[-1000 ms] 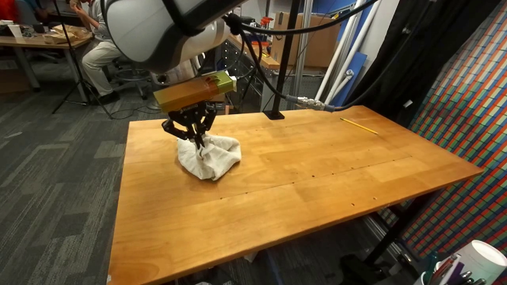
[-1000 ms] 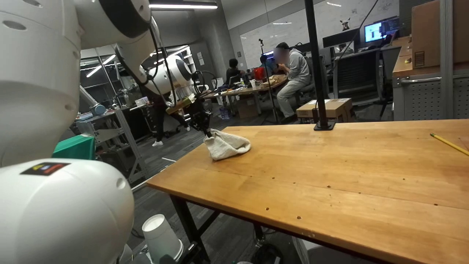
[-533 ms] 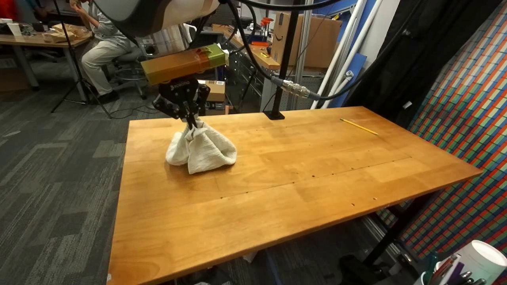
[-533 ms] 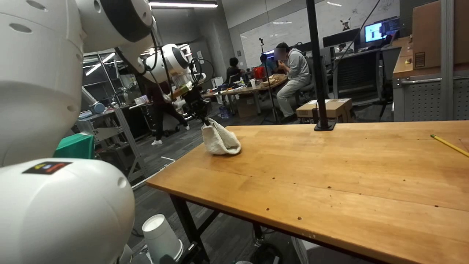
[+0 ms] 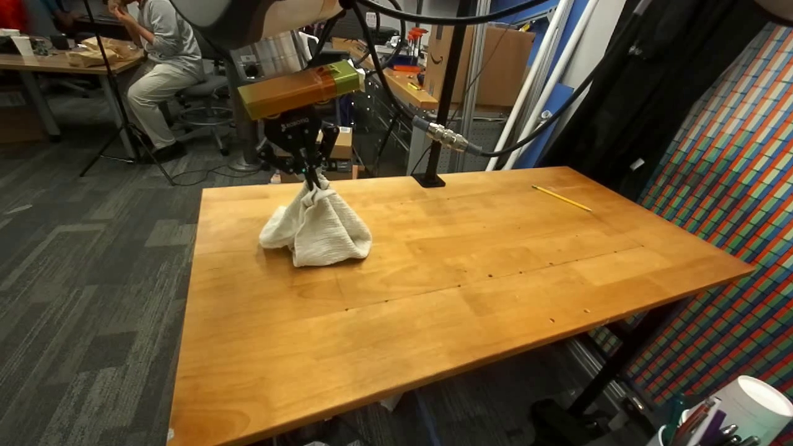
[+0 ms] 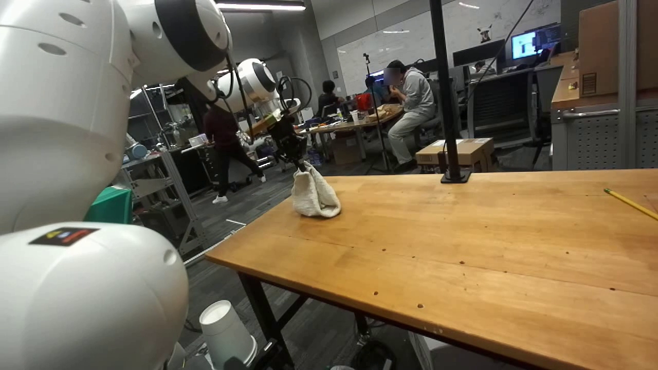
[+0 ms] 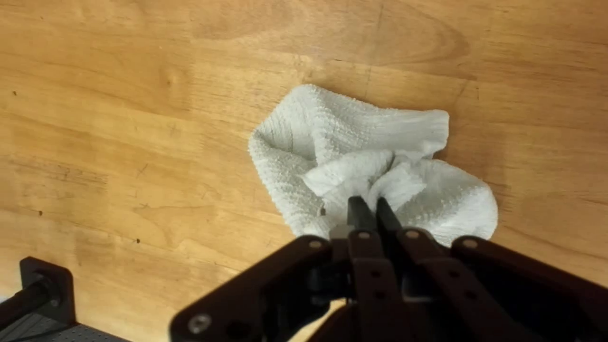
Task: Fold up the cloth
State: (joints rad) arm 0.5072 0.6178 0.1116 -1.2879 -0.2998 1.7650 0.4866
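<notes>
A white cloth [image 5: 331, 235] pinched by my fingers [image 7: 361, 216], near a corner of the tabletop [image 5: 471, 328]

My fingers point downward, pressed nearly together, with a gather of the cloth caught between their tips. From that pinch the fabric falls away below like a small crumpled tent. Its lower folds come down to the tabletop; whether the whole lower edge touches, I cannot tell.

In both exterior views I have it by one short end of the tabletop, close to the corner. Through the wrist view I see how unevenly it lies: a thick, nubbly loop to the left, a smoother flap with a squared end at the upper right, a rounded lobe to the right, and small creased flaps poking out just ahead of the tips.

Just above my fingers sits an orange-and-green cover [image 5: 303, 90]. A yellow pencil [image 5: 561, 198] lies toward the other end of the tabletop, well apart from the cloth, and a black post [image 6: 448, 103] stands at the long edge, between the two from side to side. Past that edge, a person [image 6: 417, 97] in light clothing sits with a hand raised.
</notes>
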